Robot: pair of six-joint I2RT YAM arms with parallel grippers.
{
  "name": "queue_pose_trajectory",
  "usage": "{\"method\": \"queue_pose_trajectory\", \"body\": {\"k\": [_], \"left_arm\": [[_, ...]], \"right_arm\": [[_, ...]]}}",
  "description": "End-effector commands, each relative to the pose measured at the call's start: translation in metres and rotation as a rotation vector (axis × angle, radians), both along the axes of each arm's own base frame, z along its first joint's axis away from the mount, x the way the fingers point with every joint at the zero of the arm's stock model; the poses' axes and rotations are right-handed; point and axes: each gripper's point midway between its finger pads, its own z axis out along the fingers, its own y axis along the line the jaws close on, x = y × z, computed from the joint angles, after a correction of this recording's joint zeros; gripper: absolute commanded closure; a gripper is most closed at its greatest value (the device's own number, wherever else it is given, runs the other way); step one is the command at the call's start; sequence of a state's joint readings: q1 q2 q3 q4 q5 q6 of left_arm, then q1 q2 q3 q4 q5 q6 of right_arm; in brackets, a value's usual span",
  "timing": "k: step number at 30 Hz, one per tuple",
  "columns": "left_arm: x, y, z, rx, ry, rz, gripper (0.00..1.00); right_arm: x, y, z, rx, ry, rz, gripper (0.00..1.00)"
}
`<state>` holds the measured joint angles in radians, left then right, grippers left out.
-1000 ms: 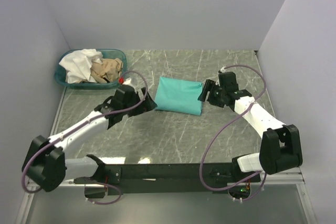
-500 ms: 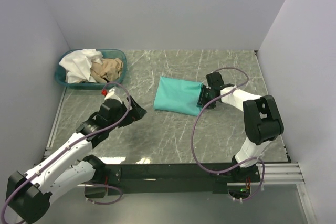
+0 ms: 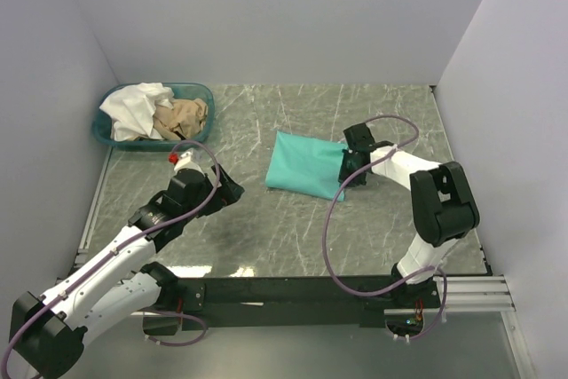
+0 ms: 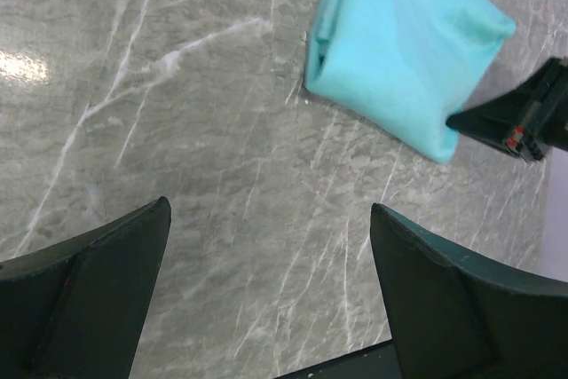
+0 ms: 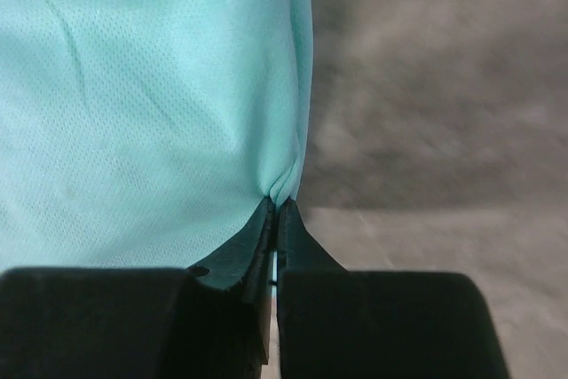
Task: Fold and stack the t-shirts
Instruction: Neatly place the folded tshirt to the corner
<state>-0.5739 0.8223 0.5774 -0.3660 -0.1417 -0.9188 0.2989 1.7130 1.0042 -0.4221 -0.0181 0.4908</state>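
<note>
A folded teal-green t-shirt lies on the grey marbled table, a little right of centre. My right gripper is shut on its right edge; in the right wrist view the cloth puckers where the closed fingertips pinch it. My left gripper stands open over bare table to the shirt's left, its two dark fingers wide apart with nothing between them, and the shirt is seen ahead of it. A white t-shirt and a tan-beige t-shirt lie crumpled in the basket.
A shallow teal plastic basket sits at the back left corner against the wall. Grey walls close in the table on three sides. A black rail with the arm bases runs along the near edge.
My right gripper has closed on the teal shirt's right edge, and the shirt has shifted slightly right. The left arm drew back toward the near left, away from the shirt.
</note>
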Motion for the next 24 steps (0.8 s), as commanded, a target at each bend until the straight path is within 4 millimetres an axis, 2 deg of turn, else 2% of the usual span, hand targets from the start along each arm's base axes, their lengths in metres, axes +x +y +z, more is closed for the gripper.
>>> {"method": "queue_pose_trajectory", "body": {"k": [1, 4, 9, 11, 17, 19, 24], "left_arm": [[0.005, 0.002, 0.005, 0.026, -0.042, 0.000, 0.01], [0.007, 0.002, 0.005, 0.029, -0.056, -0.007, 0.01], [0.012, 0.000, 0.008, 0.041, -0.079, -0.020, 0.01], [0.015, 0.002, 0.008, 0.061, -0.090, -0.016, 0.01], [0.021, 0.002, 0.018, 0.073, -0.117, -0.009, 0.01], [0.021, 0.002, 0.016, 0.077, -0.118, -0.014, 0.01], [0.022, 0.004, 0.016, 0.075, -0.127, -0.005, 0.01]], "right_arm": [[-0.043, -0.042, 0.008, -0.169, 0.102, -0.074, 1.00], [-0.059, -0.056, 0.020, -0.180, 0.102, -0.113, 1.00], [-0.083, -0.111, 0.031, -0.362, 0.153, -0.263, 1.00], [-0.089, -0.123, 0.032, -0.397, 0.184, -0.296, 1.00], [-0.094, -0.174, 0.038, -0.527, 0.250, -0.400, 1.00], [-0.089, -0.192, 0.041, -0.606, 0.256, -0.406, 1.00], [-0.097, -0.235, 0.044, -0.692, 0.331, -0.482, 1.00]]}}
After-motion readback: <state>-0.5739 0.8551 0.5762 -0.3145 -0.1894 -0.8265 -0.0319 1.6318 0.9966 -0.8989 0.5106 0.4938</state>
